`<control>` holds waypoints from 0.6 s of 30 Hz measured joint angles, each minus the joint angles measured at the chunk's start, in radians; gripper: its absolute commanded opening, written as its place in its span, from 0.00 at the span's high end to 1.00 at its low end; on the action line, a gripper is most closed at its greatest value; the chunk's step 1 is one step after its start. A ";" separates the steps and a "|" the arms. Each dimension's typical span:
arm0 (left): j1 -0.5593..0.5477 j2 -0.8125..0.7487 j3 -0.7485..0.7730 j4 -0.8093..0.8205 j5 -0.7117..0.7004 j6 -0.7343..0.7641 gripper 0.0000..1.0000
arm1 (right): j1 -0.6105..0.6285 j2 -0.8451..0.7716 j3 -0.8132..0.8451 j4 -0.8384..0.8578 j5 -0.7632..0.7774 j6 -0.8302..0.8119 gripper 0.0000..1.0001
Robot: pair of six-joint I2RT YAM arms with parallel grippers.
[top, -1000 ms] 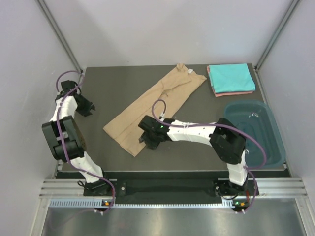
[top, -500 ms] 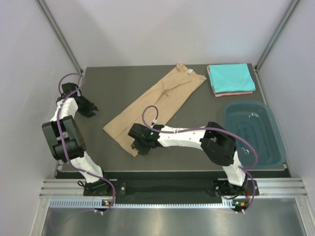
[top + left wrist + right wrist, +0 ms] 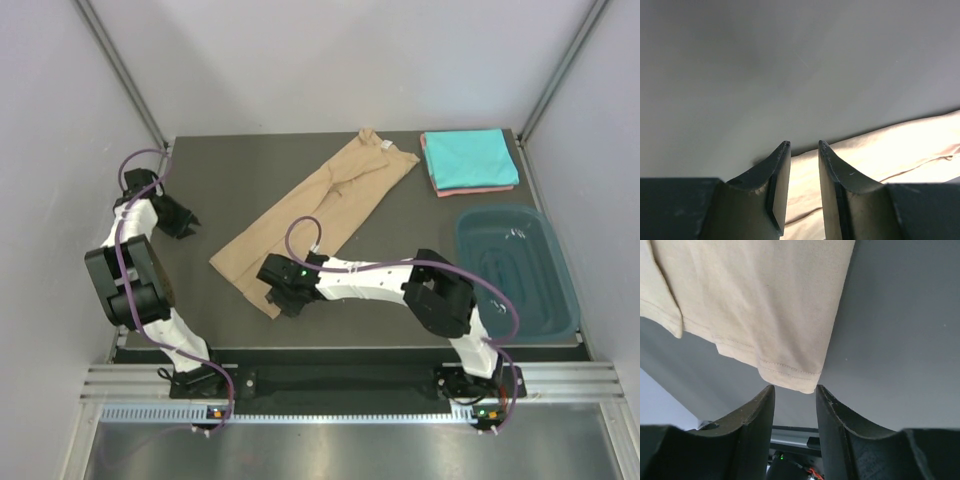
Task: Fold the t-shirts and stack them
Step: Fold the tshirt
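Note:
The tan t-shirt (image 3: 315, 215) lies as a long diagonal strip on the dark table, its collar at the far end. My right gripper (image 3: 276, 297) is open at the shirt's near-left corner. In the right wrist view the hemmed corner (image 3: 790, 380) sits just in front of the gap between the fingertips of the gripper (image 3: 794, 388). My left gripper (image 3: 187, 222) is open and empty, left of the shirt and apart from it. The left wrist view shows the gripper (image 3: 803, 145) with the tan cloth (image 3: 890, 150) beyond it. The folded turquoise shirt (image 3: 468, 156) lies on the salmon-pink one (image 3: 480, 189) at the far right.
A dark teal plastic tub (image 3: 520, 268) stands at the right edge of the table, below the folded stack. Grey walls close in the table on the left, far and right sides. The arm bases sit on the rail along the near edge.
My right gripper has moved left along the tan shirt's near edge to its near-left corner. My left gripper shifted slightly toward the shirt. The shirts have not moved.

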 measured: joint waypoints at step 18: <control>0.005 0.000 0.000 0.001 0.006 -0.001 0.66 | 0.000 0.074 0.030 -0.004 -0.012 0.031 0.91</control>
